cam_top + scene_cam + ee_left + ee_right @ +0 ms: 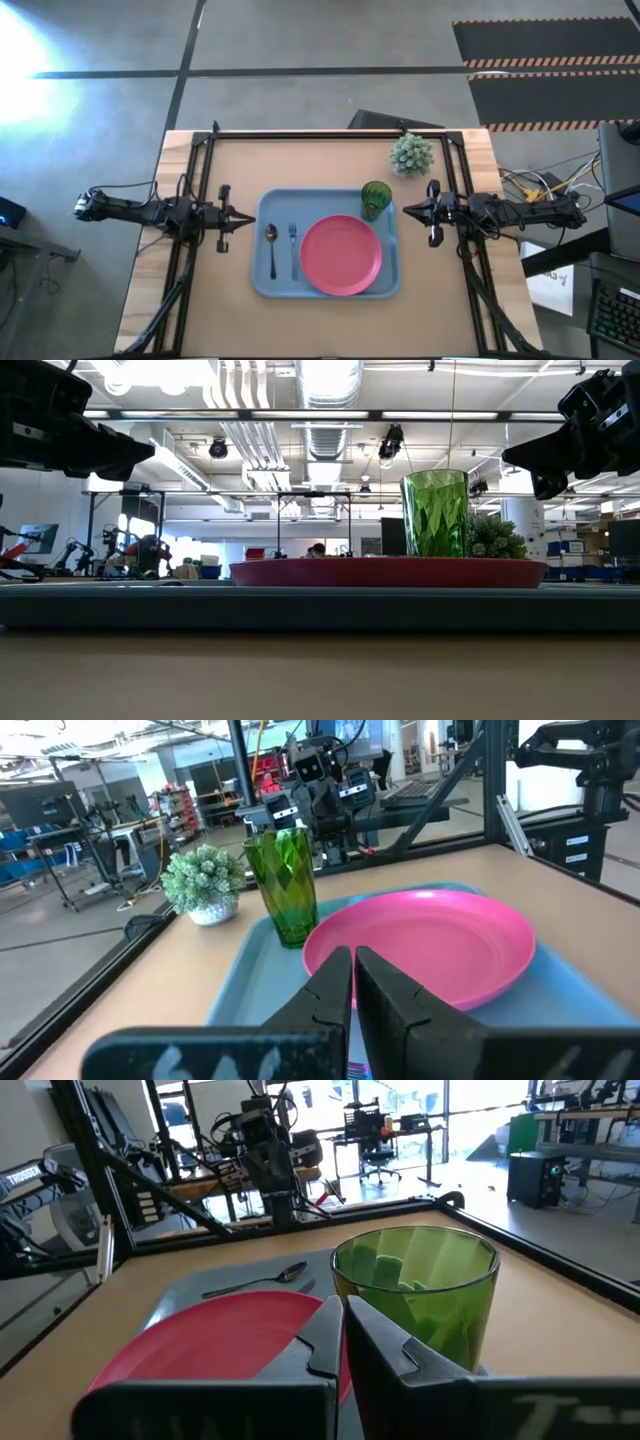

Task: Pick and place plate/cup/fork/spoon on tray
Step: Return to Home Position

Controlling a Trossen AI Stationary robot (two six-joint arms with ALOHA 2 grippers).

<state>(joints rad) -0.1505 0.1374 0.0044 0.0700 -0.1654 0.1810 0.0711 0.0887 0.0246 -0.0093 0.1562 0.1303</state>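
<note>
The light-blue tray (pixel 268 288) lies in the middle of the bench (pixel 300 160), its long sides running from one arm to the other. The pink-red plate (pixel 341 255) lies flat inside the tray, filling most of the half toward the right arm. The translucent green cup (pixel 376 197) stands upright inside the tray, in the corner on the right arm's side, right at the plate's rim; whether cup and plate touch cannot be told. In the tray's other half, toward the left arm, the spoon (pixel 272 248) and the fork (pixel 293 248) lie side by side and apart, parallel to the tray's short sides. The spoon is nearer the tray's short rim and the fork lies between the spoon and the plate. The spoon's bowl and the fork's prongs both point toward the same long side of the tray as the cup's corner. A small spiky potted plant (pixel 412 154) stands on the bench outside the tray, just beyond the cup's corner. The left end effector (pixel 248 217) hangs just outside the tray's short rim on the spoon's side, raised above tray level and pointing at the tray, its two fingers drawn together with only a thin slit between them and holding nothing. The right end effector (pixel 406 209) hangs just outside the opposite short rim, level with the cup, also raised, with its fingers together and empty.
</note>
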